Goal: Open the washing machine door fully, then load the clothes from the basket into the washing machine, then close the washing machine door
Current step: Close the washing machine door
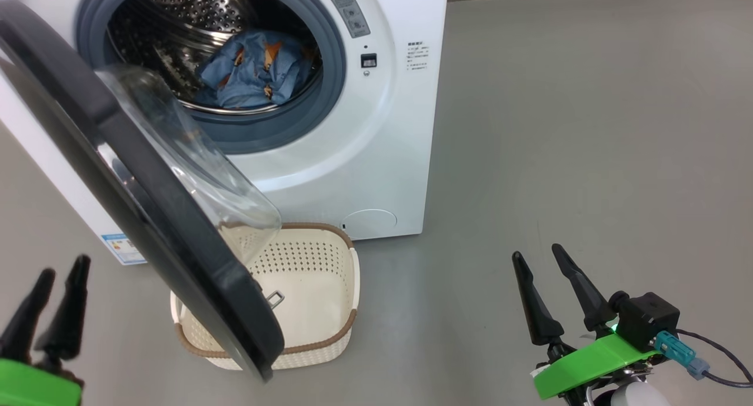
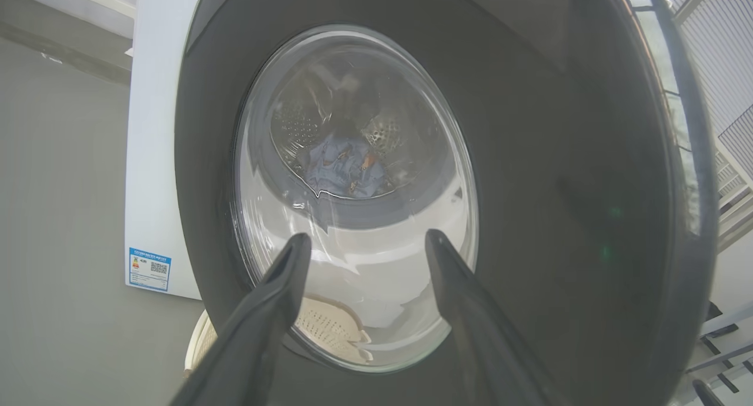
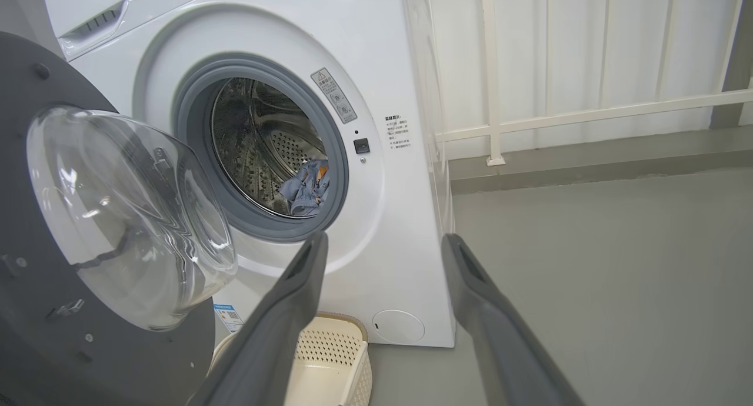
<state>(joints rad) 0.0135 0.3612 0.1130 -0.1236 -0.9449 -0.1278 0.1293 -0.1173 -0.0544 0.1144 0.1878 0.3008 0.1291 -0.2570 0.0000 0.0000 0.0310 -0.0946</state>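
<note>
Clothes loaded, basket empty; left tool and right tool gape empty. Next, likely: swing the washing machine door shut.

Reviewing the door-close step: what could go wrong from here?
1. The clothes lie near the front of the drum; a fold could catch between the gasket and the washing machine door.
2. The left gripper, open, faces the door's glossy outside; a push there may slip.
</note>
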